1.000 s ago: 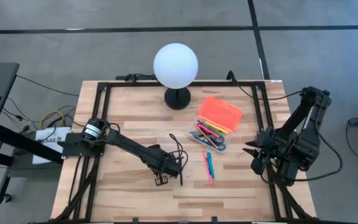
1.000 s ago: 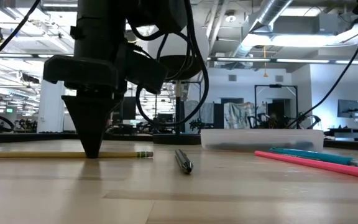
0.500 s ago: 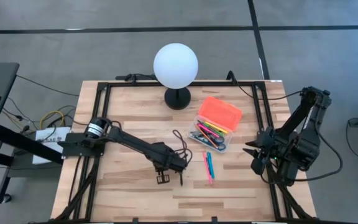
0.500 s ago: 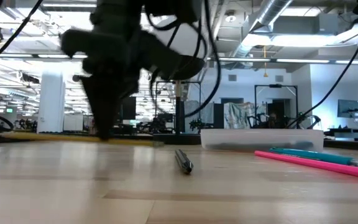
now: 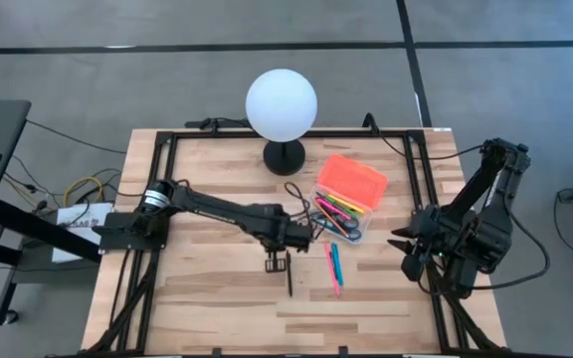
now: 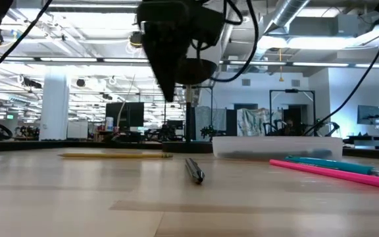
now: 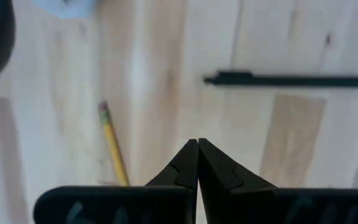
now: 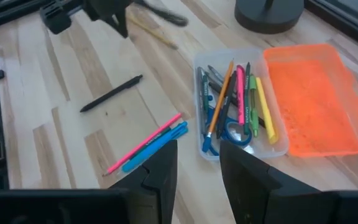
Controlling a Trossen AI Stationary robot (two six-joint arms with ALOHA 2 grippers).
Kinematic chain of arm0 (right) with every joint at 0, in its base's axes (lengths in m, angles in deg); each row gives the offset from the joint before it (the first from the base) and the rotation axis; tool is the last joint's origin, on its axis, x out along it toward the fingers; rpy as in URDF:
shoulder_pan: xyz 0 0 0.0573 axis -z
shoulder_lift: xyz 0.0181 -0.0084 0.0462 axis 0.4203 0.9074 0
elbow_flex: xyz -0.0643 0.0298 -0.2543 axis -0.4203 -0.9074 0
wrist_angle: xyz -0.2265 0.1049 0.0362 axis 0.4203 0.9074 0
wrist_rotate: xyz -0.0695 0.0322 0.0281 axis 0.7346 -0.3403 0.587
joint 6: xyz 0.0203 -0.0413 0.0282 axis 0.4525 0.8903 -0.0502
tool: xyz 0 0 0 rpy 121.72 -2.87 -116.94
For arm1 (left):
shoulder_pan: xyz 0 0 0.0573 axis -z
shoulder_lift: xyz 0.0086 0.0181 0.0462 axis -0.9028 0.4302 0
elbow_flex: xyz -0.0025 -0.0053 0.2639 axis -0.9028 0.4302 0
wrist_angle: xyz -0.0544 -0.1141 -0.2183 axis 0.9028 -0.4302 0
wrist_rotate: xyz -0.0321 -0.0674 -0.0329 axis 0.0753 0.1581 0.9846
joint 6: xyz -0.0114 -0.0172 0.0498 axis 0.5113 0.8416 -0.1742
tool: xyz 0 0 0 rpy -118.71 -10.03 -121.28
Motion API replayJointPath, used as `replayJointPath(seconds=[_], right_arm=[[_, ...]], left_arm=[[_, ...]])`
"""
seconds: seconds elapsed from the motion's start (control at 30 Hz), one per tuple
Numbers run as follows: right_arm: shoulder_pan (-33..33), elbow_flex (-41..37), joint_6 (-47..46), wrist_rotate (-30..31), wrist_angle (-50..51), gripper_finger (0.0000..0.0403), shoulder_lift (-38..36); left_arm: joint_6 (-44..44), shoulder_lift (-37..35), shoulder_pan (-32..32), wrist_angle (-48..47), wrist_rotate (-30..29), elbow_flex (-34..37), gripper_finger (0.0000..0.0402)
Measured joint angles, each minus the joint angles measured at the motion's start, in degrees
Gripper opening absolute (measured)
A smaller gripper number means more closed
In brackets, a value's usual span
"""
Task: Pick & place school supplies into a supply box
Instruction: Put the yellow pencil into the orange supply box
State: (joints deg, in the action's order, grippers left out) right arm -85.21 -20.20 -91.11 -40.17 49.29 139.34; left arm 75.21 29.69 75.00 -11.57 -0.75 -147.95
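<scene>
Right, the left gripper (image 5: 288, 237) hangs over the middle of the table (image 5: 197, 288), fingers (image 7: 211, 167) clenched tip to tip and grasping nothing. From table height it sits clear above the wood, pointing down. The yellow pencil (image 6: 114, 155) lies flat on the boards below it, untouched, its eraser end showing just beside the closed tips in the left wrist view.

Seen from above, the black pen (image 5: 289, 278) lies at the gripper's 6 o'clock, loose on the table. At its 4 o'clock are the pink pen (image 5: 329, 266) and the blue pen (image 5: 336, 265), side by side and nearly touching.

On to the supply box (image 5: 359, 236): it sits at 2 o'clock from the table's centre, open, with its orange lid (image 5: 353, 181) folded back on the far side. Inside is a bundle of pens and markers in green, pink, yellow and black, plus the scissors (image 8: 232, 133) with their blue handles at the near end.

At the table's 12 o'clock stands the white globe lamp (image 5: 282, 104) on its dark base.

Over at 3 o'clock, the right gripper (image 5: 406, 255) waits at the table's edge, fingers released and spread, nothing between them.
</scene>
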Motion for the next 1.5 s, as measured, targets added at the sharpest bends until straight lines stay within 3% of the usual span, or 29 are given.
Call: replayJointPath(seconds=[0.27, 0.43, 0.57, 0.63, 0.87, 1.07, 1.17, 1.3, 1.5], right_arm=[[0.0, 0.0, -3.6, 0.0, -1.1, 0.0113, 0.0], [0.0, 0.0, -3.7, 0.0, -2.5, 0.0113, 0.0], [0.0, 0.0, -3.7, 0.1, -3.3, 0.0113, 0.0], [0.0, 0.0, -3.7, 0.1, -3.4, 0.0113, 0.0], [0.6, 0.0, -3.8, 0.2, -5.9, 0.0113, 0.0], [0.7, 0.0, -3.4, 0.2, -6.8, 0.0113, 0.1], [1.7, 0.0, -3.2, 0.2, -6.8, 0.0113, 0.1], [4.5, 0.0, -1.3, 0.3, -6.6, 0.0113, 0.1], [9.4, 0.0, 0.3, 0.3, -7.3, 0.0113, 0.1]], left_arm=[[-3.5, -0.1, -4.3, -2.9, 2.2, -0.1, 0.0], [-7.6, -0.2, -4.5, -0.7, 0.4, 0.6, 0.0], [-7.3, -0.3, -5.6, -5.1, -13.4, 1.8, 0.0], [-7.1, -0.3, -7.9, -6.6, -17.2, 4.2, 0.0001], [-7.8, -6.1, -19.1, 4.1, 1.2, 22.3, 0.0047], [-7.9, -21.7, -22.2, 12.0, -3.8, 36.8, 0.0102], [-10.0, -31.3, -24.6, 21.4, -5.9, 44.5, 0.0121], [-14.4, -39.4, -30.9, 36.8, -0.8, 54.6, 0.0135], [-19.7, -39.1, -38.3, 45.8, 5.9, 60.4, 0.0147]])
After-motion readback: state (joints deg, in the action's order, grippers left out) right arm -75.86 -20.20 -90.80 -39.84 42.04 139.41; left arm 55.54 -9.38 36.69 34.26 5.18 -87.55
